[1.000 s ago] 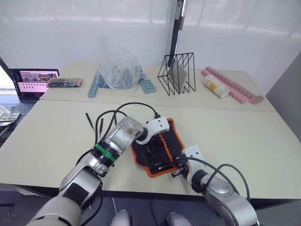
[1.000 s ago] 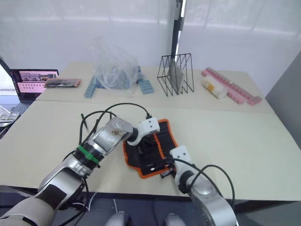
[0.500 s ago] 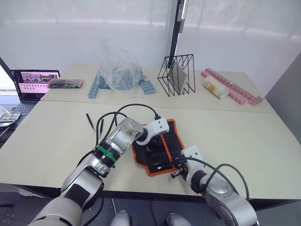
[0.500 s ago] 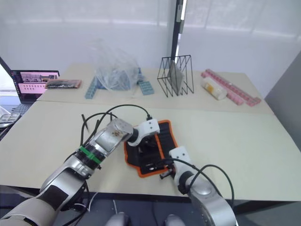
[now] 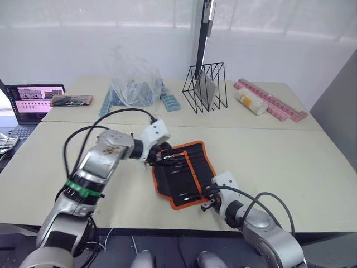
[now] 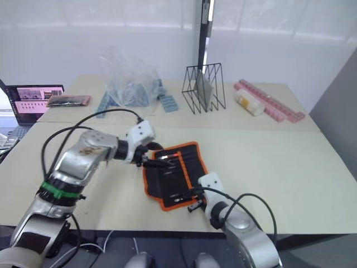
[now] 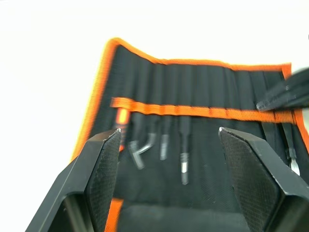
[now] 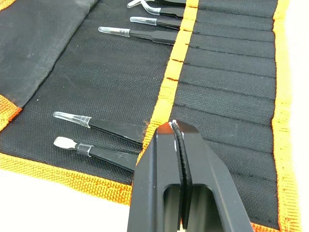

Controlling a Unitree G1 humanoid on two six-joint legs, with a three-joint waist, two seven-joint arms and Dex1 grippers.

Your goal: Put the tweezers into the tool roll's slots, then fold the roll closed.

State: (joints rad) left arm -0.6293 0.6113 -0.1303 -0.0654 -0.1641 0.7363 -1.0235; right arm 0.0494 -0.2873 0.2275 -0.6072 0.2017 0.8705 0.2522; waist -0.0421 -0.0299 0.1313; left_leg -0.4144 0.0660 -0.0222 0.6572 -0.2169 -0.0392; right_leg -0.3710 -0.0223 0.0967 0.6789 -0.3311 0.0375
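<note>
Two arms reach over the tabletop (image 5: 290, 167) toward the tool roll (image 5: 181, 173), which lies spread open near the front edge, its slots (image 8: 227, 63) facing up. The left arm comes in from the left, elbow bent, wrist turned inward, and its left gripper (image 5: 159, 158) hovers at the roll's far-left corner with jaws spread wide, nothing between them. The right arm lies low along the near edge, its right gripper (image 5: 207, 202) at the roll's near-right corner, jaws pressed together on the orange middle band (image 8: 169, 92). Six tool tips show in the right wrist view: four grouped together, two closer to the right gripper.
</note>
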